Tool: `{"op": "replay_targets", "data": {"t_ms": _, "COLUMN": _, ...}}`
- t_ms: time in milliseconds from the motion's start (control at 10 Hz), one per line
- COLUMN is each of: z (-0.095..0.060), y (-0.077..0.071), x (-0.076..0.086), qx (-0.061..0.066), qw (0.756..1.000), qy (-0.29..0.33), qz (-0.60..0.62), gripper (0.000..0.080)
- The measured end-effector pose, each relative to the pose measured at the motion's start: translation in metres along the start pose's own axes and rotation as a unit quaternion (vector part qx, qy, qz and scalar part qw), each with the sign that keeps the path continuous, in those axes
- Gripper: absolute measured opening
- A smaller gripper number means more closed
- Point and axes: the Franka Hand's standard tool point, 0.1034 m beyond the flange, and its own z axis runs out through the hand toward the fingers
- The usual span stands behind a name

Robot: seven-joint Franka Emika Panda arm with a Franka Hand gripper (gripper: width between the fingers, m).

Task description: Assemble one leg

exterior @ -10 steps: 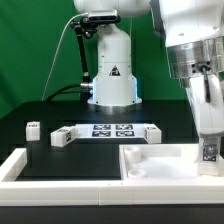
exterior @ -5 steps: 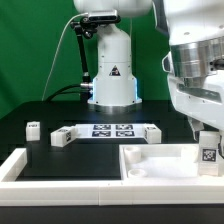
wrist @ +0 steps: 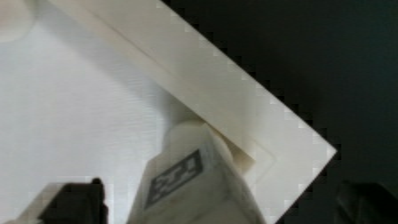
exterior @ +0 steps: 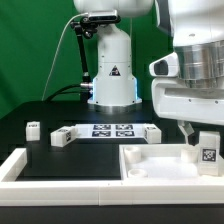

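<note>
The leg (exterior: 207,152), a small white block with a black-and-white tag facing the camera, stands upright in the near right corner of the large white tray-like piece (exterior: 150,165). My gripper (exterior: 203,135) hangs over it, jaws either side, with a gap between the dark finger (exterior: 186,130) and the leg. In the wrist view the leg (wrist: 187,180) stands between the jaws, beside the tray's raised wall (wrist: 196,85); one dark finger (wrist: 71,200) stays clear of it.
The marker board (exterior: 112,130) lies at mid table, with small white blocks at its ends (exterior: 60,137) (exterior: 150,133). Another small block (exterior: 33,128) stands at the exterior view's left. A white bar (exterior: 20,165) runs along the front left. The robot base (exterior: 112,70) is behind.
The hand has turned. The leg has stayed in place with its tag still facing the camera.
</note>
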Motion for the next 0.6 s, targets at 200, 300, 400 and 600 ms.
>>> {"op": "replay_targets", "data": {"t_ms": 200, "z": 0.0004, "y": 0.0008, "x": 0.0003, "qx": -0.010, "qw": 0.993, "qy": 0.006, "qz": -0.118, "gripper": 0.0649}}
{"op": "replay_targets", "data": {"t_ms": 300, "z": 0.0002, "y": 0.0003, "x": -0.0001, "qx": -0.015, "qw": 0.988, "qy": 0.009, "qz": -0.151, "gripper": 0.0649}}
{"op": "replay_targets", "data": {"t_ms": 400, "z": 0.0002, "y": 0.0007, "x": 0.0002, "qx": -0.024, "qw": 0.974, "qy": 0.012, "qz": -0.227, "gripper": 0.0649}}
{"op": "replay_targets", "data": {"t_ms": 600, "z": 0.0001, "y": 0.0015, "x": 0.0012, "qx": -0.024, "qw": 0.970, "qy": 0.012, "qz": -0.240, "gripper": 0.0624}}
